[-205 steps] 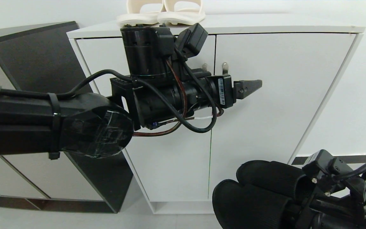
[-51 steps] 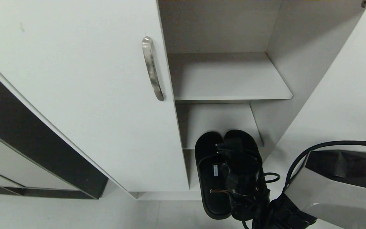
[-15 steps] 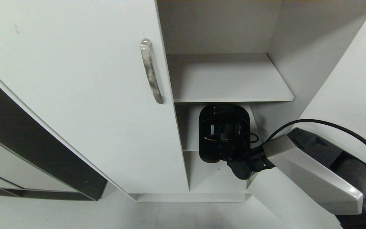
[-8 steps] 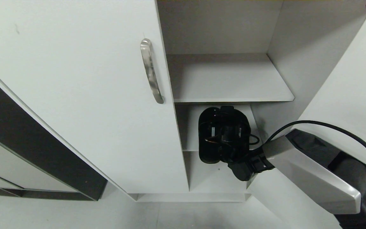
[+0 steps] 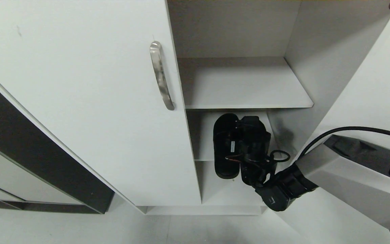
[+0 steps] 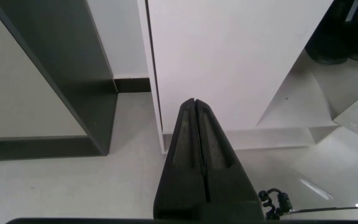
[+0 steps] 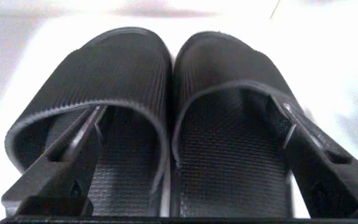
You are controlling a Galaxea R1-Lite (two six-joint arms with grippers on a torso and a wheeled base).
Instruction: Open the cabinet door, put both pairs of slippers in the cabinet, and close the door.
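Closer in, right claw (image 7: pixel 185 107) fingers (image 7: pixel 67 165) sit spread inside black slippers (image 7: pixel 222 68).

Two black slippers (image 5: pixel 224 135) (one pair), one white cabinet (image 5: pixel 80 84), one metal handle (image 5: pixel 161 76), one left gripper (image 6: pixel 194 109), one right gripper (image 7: pixel 185 107)

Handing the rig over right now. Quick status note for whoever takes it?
Left gripper: shut, empty, low in front of the closed left door.
Right gripper: open, one finger inside each of the black slippers, which lie side by side on the middle shelf.
Done: right door open, black pair in.
Left: pull the right gripper out, load the other pair, close the door.
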